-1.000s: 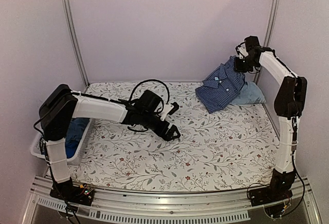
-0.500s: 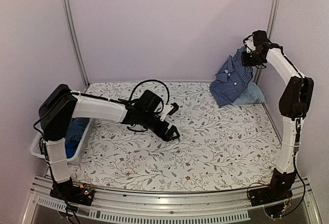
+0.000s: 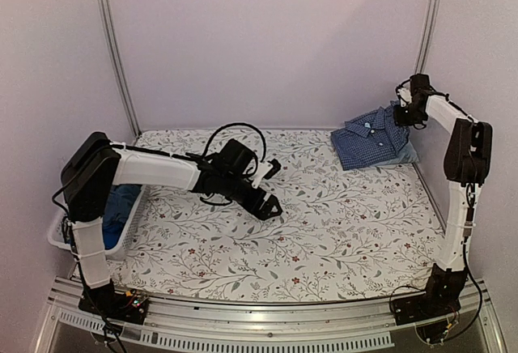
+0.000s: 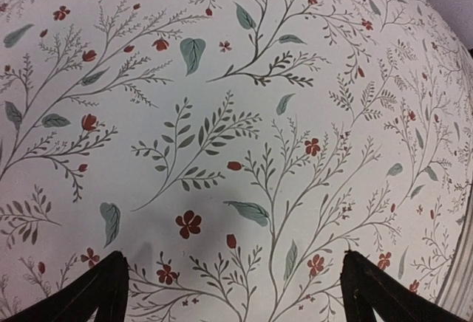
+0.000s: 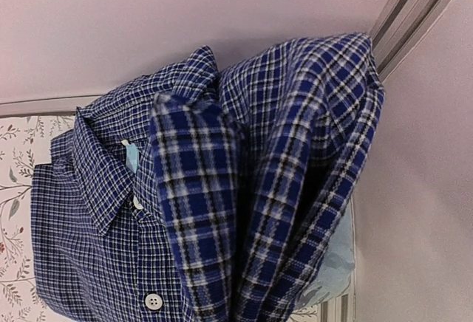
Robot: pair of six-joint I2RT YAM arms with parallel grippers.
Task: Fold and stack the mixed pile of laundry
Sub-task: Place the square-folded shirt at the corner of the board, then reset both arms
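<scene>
My right pincer [image 3: 403, 115] is pressed together on the check shirt [image 3: 368, 138], pinching a bunch of its cloth at the far right corner of the worktop [image 3: 348, 223], close to the back wall. In the right wrist view the gathered fabric hangs in thick folds right in front of the lens (the fingers themselves are hidden behind it). The collar and two white buttons show to the left. The rest of the shirt lies on the worktop, resting on a light-blue shirt [image 3: 409, 155] whose edge peeks out beneath it on the right.

My left pincer [image 3: 273, 187] is spread wide and holds nothing. It hovers low over the middle-left of the worktop, well apart from both shirts. In the left wrist view its two dark fingertips [image 4: 103, 292] stand at the bottom corners, with only the leaf-and-flower print between them.

At the left edge a white basket [image 3: 55, 236] sits beside the worktop, partly behind my left arm, with a brighter blue piece [image 3: 121, 206] inside it.
</scene>
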